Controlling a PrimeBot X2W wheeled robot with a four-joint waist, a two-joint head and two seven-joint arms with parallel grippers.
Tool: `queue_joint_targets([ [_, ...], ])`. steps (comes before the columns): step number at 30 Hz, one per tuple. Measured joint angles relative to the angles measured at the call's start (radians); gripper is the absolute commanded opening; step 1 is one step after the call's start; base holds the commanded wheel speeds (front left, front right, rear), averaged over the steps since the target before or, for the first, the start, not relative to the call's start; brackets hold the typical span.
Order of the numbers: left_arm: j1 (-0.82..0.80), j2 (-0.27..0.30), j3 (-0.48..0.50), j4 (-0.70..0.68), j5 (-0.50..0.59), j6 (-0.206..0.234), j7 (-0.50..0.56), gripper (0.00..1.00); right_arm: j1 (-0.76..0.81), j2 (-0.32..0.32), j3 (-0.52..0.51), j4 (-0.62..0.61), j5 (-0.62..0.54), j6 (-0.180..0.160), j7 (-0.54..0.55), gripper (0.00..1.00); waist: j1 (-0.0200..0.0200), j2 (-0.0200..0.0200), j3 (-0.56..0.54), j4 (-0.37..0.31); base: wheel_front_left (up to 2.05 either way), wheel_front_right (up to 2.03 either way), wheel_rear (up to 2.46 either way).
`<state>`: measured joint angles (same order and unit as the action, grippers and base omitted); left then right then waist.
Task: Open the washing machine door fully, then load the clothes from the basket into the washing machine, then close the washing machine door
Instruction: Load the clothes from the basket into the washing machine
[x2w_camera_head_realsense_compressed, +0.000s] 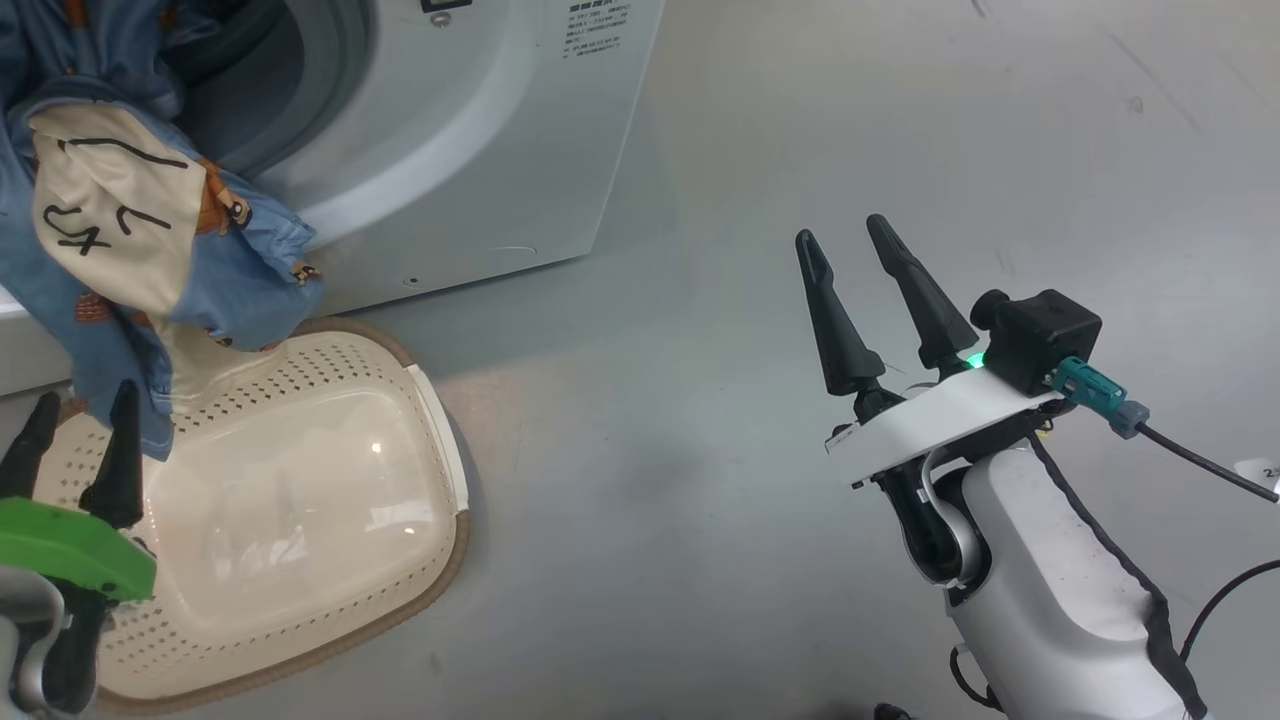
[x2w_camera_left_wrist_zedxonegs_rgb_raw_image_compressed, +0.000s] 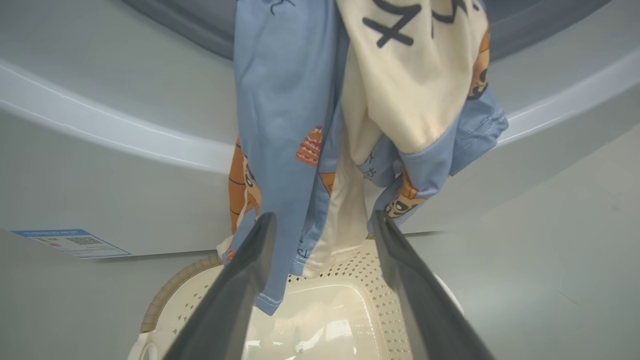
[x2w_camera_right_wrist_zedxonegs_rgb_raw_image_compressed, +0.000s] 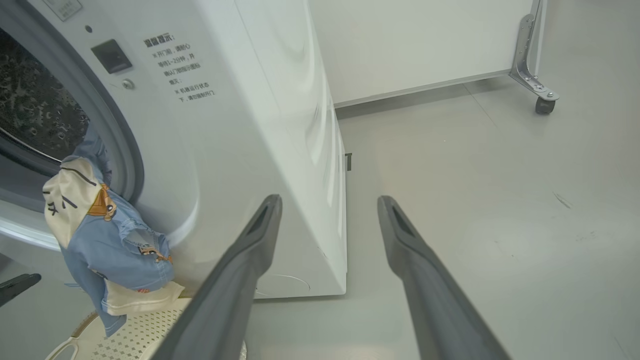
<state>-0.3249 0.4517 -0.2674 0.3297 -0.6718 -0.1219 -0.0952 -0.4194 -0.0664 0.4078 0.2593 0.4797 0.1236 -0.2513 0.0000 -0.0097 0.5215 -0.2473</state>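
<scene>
The washing machine (x2w_camera_head_realsense_compressed: 480, 150) stands at the upper left with its drum mouth (x2w_camera_head_realsense_compressed: 250, 90) uncovered; the washing machine door is out of view. Light blue and cream clothes (x2w_camera_head_realsense_compressed: 110, 220) hang out of the drum mouth, down over the front panel, with their lower end reaching into the cream basket (x2w_camera_head_realsense_compressed: 300, 520) on the floor below. My left gripper (x2w_camera_head_realsense_compressed: 78, 430) is open at the basket's left side, just beneath the hanging clothes (x2w_camera_left_wrist_zedxonegs_rgb_raw_image_compressed: 290, 100), gripping nothing. My right gripper (x2w_camera_head_realsense_compressed: 842, 232) is open and empty over bare floor, well right of the machine (x2w_camera_right_wrist_zedxonegs_rgb_raw_image_compressed: 250, 125).
A blue label sticker (x2w_camera_left_wrist_zedxonegs_rgb_raw_image_compressed: 75, 242) sits low on the machine's front. A white panel on a caster wheel (x2w_camera_right_wrist_zedxonegs_rgb_raw_image_compressed: 542, 102) stands behind the machine's right side. Grey floor (x2w_camera_head_realsense_compressed: 700, 450) spreads to the right of the basket (x2w_camera_right_wrist_zedxonegs_rgb_raw_image_compressed: 140, 330).
</scene>
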Motion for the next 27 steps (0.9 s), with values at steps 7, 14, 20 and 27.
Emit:
queue_joint_targets([
  [7,-0.096,0.031,-0.027,0.087,-0.014,0.000,0.056,1.00,-0.011,0.003,0.003,-0.006,0.006,0.000,0.000,1.00,0.0000,0.0000,0.029,-0.026,0.00,0.00,0.00],
  [14,-0.166,0.058,-0.046,0.185,-0.017,0.000,0.096,1.00,-0.020,0.005,0.008,-0.011,0.006,0.000,0.000,1.00,0.0000,0.0000,0.054,-0.055,0.00,0.00,0.00],
  [20,-0.217,0.059,-0.108,0.220,-0.017,0.000,0.108,1.00,-0.021,0.005,-0.004,-0.011,0.006,0.000,0.000,1.00,0.0000,0.0000,0.070,-0.072,0.00,0.00,0.00],
  [27,-0.255,0.060,-0.179,0.237,-0.020,0.000,0.117,1.00,-0.021,0.006,-0.005,-0.011,0.006,0.000,0.000,1.00,0.0000,0.0000,0.080,-0.075,0.00,0.00,0.00],
])
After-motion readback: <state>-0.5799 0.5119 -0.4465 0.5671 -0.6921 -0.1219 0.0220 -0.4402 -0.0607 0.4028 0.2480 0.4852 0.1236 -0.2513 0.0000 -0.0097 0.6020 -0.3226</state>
